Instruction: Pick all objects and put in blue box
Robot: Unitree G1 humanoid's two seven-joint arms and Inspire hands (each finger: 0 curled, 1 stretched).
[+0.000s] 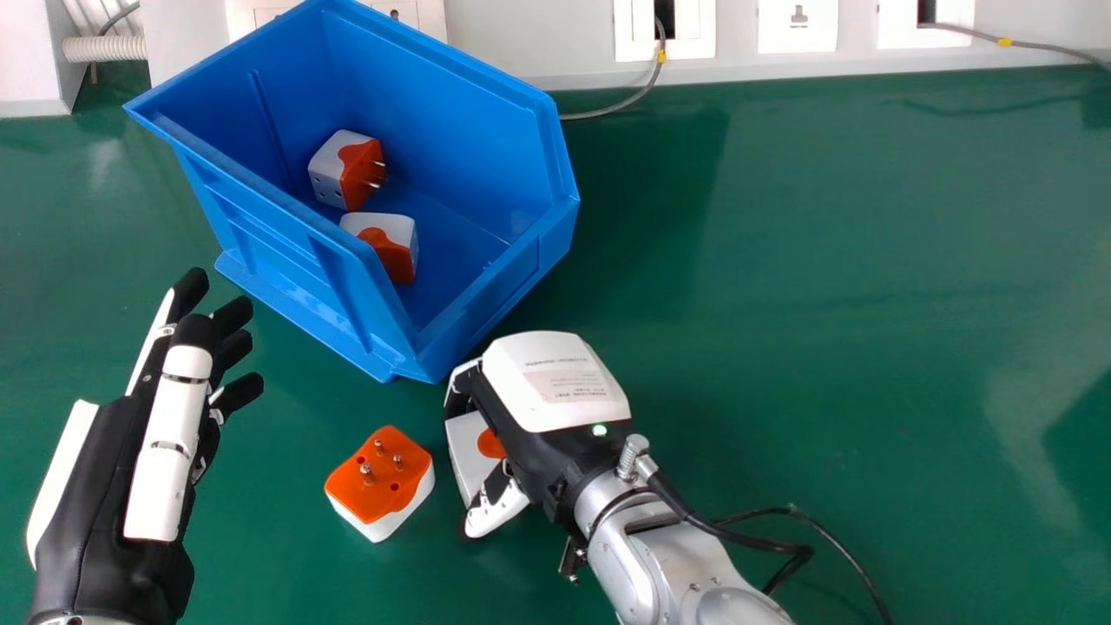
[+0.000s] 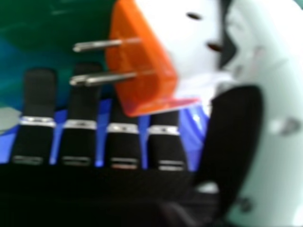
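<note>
the right hand (image 1: pixel 555 382), bearing small print, pinches an orange-and-white plug adapter (image 1: pixel 467 450). left of that hand lies another adapter (image 1: pixel 379 483); beyond, the blue box (image 1: pixel 451 95). the left hand (image 1: pixel 95 495) is spread.

We see an open-topped blue box (image 1: pixel 434 113) with two white-and-orange plug adapters inside: a rear adapter (image 1: pixel 328 178), prongs sideways, and a front adapter (image 1: pixel 401 231) near it. On the table (image 1: pixel 825 304), a third adapter (image 1: pixel 386 495) sits prongs up; a partly hidden fourth adapter (image 1: pixel 467 447) is to its right.
</note>
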